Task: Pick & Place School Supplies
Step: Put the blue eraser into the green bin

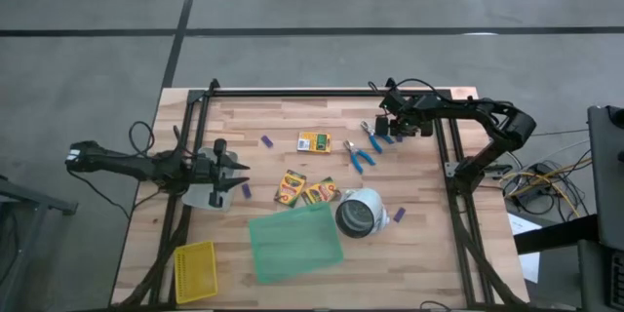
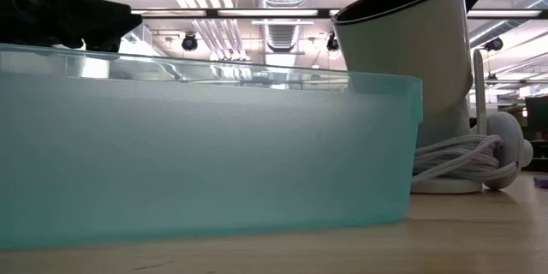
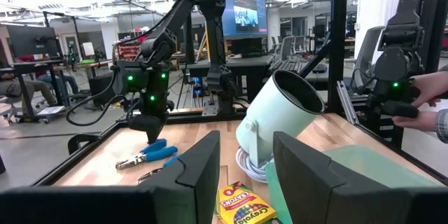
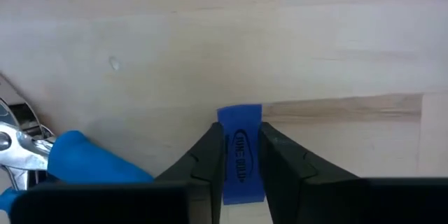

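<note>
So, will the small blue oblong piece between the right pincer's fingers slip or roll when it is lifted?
The blue piece looks flat-sided, so it should not roll. It seems small and light. The right pincer closes on its long sides, so it may pivot if gripped off-centre.

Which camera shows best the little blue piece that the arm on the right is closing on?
The right wrist view: the blue piece sits between the right gripper, printed oval visible. In the high view it is hidden by that arm; the low and left wrist views do not show it.
</note>
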